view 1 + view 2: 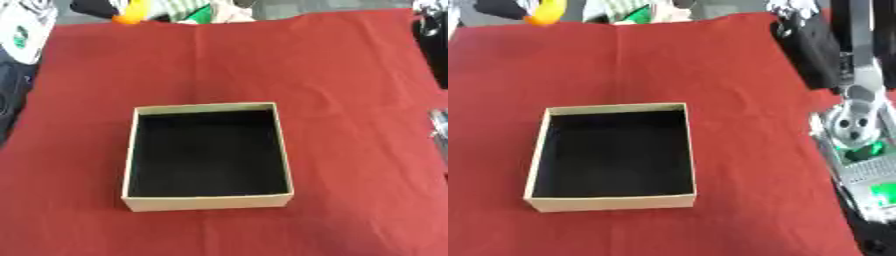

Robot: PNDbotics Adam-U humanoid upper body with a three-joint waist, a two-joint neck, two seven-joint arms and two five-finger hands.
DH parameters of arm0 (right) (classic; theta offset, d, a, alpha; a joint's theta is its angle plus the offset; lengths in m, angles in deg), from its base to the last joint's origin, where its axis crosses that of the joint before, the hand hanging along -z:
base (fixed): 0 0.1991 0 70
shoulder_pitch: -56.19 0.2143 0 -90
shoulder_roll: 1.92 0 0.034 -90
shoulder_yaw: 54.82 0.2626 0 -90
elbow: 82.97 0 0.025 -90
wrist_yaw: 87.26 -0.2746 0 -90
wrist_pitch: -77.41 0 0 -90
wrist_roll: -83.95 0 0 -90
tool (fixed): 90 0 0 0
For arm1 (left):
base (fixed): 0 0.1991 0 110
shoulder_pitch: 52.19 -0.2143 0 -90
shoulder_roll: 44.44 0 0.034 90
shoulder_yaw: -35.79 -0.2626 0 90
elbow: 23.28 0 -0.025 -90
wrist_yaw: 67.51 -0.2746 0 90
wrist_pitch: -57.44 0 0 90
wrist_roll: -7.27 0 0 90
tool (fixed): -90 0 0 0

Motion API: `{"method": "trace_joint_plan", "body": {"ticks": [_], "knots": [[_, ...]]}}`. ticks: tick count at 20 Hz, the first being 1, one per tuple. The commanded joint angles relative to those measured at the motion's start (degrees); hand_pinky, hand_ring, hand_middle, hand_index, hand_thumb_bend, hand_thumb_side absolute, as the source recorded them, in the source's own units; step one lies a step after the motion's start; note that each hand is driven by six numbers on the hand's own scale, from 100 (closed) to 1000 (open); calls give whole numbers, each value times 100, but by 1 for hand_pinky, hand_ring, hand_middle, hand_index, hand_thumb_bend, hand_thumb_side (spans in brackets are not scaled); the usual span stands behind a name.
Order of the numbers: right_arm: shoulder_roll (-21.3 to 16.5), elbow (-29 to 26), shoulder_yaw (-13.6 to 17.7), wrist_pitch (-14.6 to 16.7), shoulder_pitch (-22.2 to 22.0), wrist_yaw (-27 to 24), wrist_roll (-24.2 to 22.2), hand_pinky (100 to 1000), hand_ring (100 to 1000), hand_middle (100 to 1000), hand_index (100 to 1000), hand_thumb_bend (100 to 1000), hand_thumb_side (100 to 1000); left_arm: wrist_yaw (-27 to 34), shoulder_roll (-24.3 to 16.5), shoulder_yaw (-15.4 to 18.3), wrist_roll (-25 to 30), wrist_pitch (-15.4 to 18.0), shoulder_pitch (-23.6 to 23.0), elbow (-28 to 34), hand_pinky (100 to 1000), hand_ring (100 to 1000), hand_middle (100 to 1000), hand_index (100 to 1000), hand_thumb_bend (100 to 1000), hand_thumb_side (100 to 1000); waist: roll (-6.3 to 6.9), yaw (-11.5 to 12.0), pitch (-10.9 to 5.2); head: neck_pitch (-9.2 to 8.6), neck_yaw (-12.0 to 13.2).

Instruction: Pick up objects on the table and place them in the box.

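Box (207, 156) sits empty mid-table on the red cloth (332, 75); objects (166, 10) crowd the far edge. Arm parts show at the right edge, but grip state there is unknown. Best reach far first.

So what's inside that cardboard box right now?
Nothing shows inside the box: only its dark lining. The near wall hides a thin strip of floor behind it. It sits on the red cloth.

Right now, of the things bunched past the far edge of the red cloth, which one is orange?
The rounded orange-and-yellow thing at the far left, just left of the green-and-white thing. The rest there look black, white or green.
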Motion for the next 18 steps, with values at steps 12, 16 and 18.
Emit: {"method": "trace_joint_plan", "body": {"ticks": [12,16,18], "knots": [[-39,-103,76,55,89,89,-13,915,868,805,922,100,809,1290,-1088,-1139,-327,-1073,-1181,3929,211,560,589,674,100,300,2,-48,-233,116,5],[-2,-103,75,67,93,84,-8,915,868,805,922,100,808,1161,-1046,-1394,-59,-1187,-1234,4320,212,560,588,674,100,298,-7,-64,-235,93,19],[12,-103,77,74,87,78,-1,915,868,805,923,100,809,1153,-988,-1444,13,-1239,-1281,4386,211,559,587,675,100,299,-9,-72,-234,92,18]]}}
